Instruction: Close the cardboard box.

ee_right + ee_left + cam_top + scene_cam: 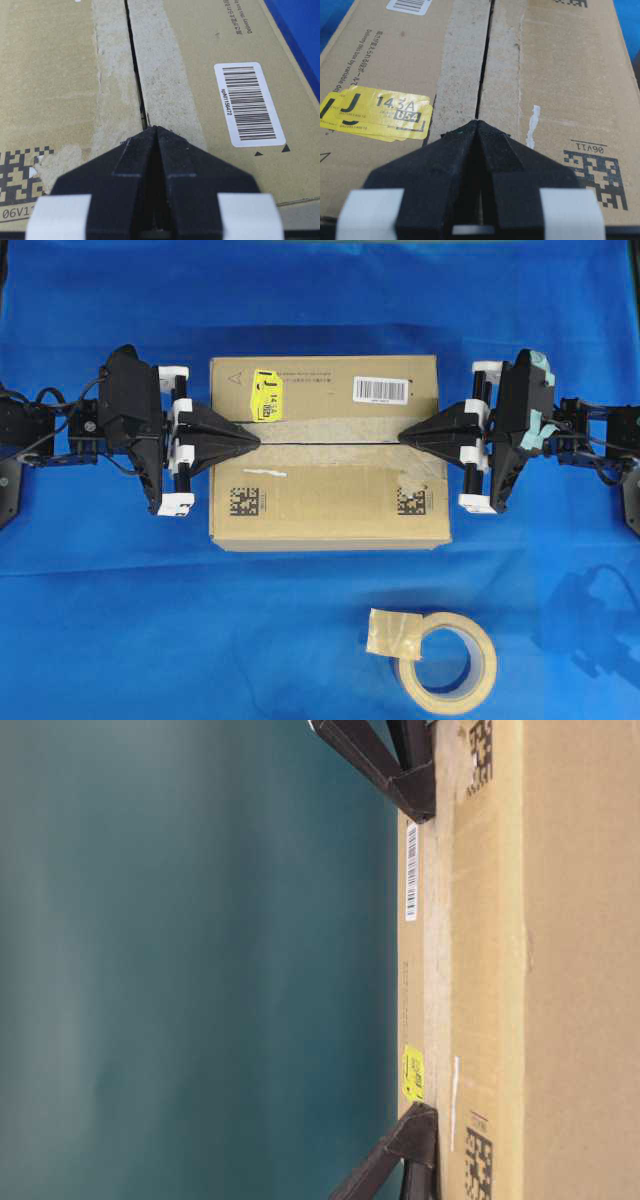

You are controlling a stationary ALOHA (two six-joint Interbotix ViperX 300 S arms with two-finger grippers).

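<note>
Both top flaps of the cardboard box (pixel 325 450) lie flat, meeting along a seam running left-right at table centre. Left gripper (pixel 255 440) and right gripper (pixel 403 436), fingers close together, rest tips on opposite seam ends, equally near. Tape roll (pixel 447 662) lies nearby, untouched.

Overhead straight down; table-level apparently sideways-rotated; wrists close, facing inward.

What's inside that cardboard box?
Unseen: the cardboard box has its flaps down, leaving a thin dark seam. Both grippers, left and right, rest on top.
</note>
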